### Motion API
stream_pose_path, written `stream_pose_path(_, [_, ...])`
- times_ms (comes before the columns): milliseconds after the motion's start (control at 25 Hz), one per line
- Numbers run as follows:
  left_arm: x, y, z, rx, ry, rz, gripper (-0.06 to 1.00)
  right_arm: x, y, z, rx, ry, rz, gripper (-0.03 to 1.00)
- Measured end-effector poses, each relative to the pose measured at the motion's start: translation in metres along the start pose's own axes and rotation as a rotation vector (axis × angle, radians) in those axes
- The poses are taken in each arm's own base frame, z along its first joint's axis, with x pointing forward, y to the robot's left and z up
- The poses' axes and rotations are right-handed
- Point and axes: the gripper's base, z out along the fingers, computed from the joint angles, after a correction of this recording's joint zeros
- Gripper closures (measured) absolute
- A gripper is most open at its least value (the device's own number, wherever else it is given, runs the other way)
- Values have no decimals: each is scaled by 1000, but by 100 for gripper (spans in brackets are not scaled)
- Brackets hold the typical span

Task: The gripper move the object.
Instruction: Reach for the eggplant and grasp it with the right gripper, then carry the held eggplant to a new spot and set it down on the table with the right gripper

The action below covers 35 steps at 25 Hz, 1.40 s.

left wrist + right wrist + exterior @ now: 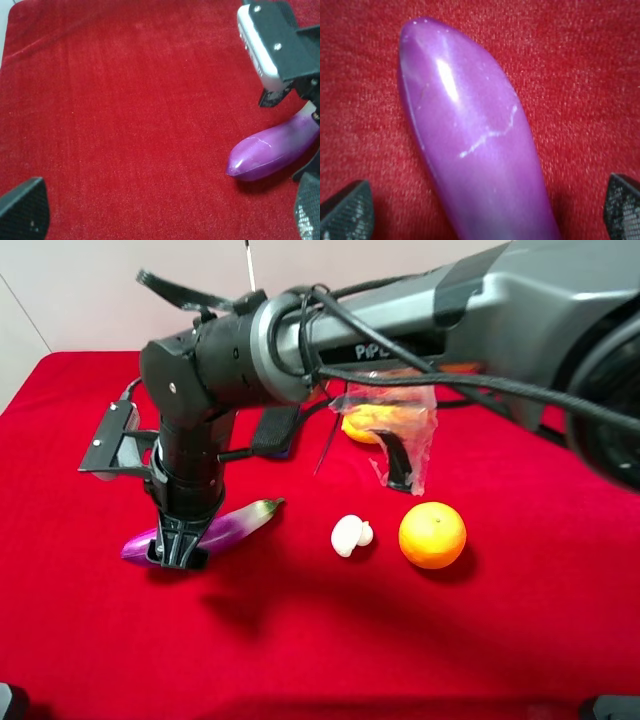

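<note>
Now right hand (180, 552) spread astride 1 eggplant (240, 522); left hand (162, 212) spread too; 1 orange (432, 534).

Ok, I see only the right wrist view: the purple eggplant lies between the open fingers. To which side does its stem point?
Observer: In the exterior high view the eggplant points its green stem to the right, toward a small white item.
Operator: Do other objects touch it?
Observer: No; the white item and an orange lie apart from it, further right.
Operator: And the left arm?
Observer: The left fingers are open, not around the eggplant.
</note>
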Motion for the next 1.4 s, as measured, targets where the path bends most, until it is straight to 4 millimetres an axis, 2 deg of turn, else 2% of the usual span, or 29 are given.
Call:
stream_pose_path(200, [0,0,0,0,0,0,-3,3,-1,15,0,3,8,27])
stream_pose_path(400, [0,0,0,0,0,0,-3,4,-2,20,2,4,7,28])
stream_pose_path(880, [0,0,0,0,0,0,-3,4,-2,20,6,0,6,58])
stream_pose_path(1400, [0,0,0,0,0,0,-3,4,-2,20,7,1,5,58])
